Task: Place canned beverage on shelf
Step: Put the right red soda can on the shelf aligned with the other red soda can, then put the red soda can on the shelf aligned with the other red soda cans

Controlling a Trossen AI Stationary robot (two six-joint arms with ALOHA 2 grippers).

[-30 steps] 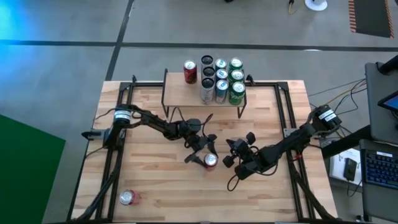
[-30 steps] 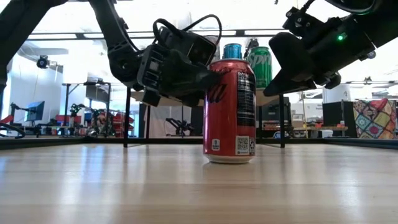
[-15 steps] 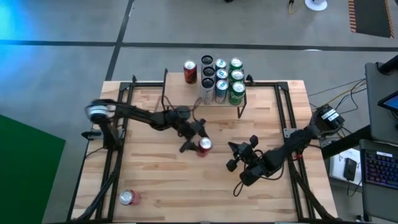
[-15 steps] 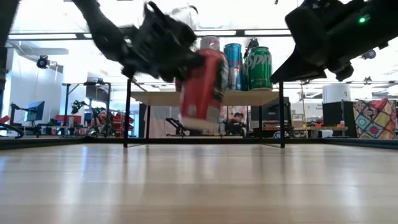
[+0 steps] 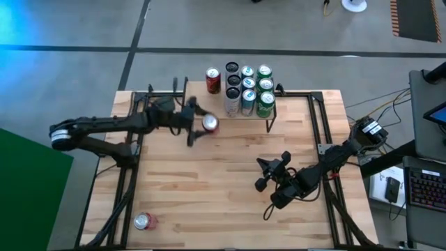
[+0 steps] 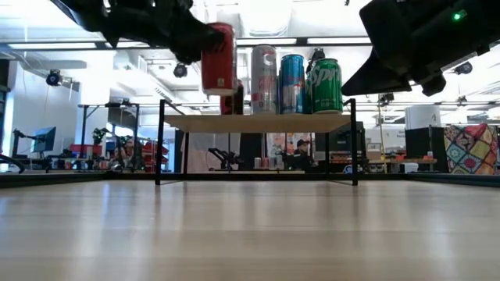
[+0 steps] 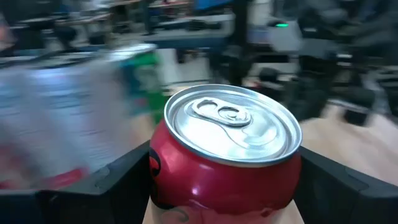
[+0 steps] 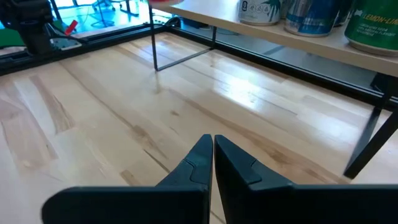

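blurred cans [image 7: 68, 118] in left wrist view, right arm [image 6: 422, 43] cropped in low view

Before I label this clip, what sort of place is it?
Probably a robotics lab: two arms at a wooden table, a shelf of cans, workbenches and equipment behind.

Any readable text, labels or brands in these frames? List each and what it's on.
"Sp…" – start of a brand name on the green can on the shelf; the rest is turned out of sight.
"LEMON-LI…" – cut off, on the green can in the right wrist view.
Red can in the left claw: print blurred, unreadable.
Silver can and blue can: print too small to read.
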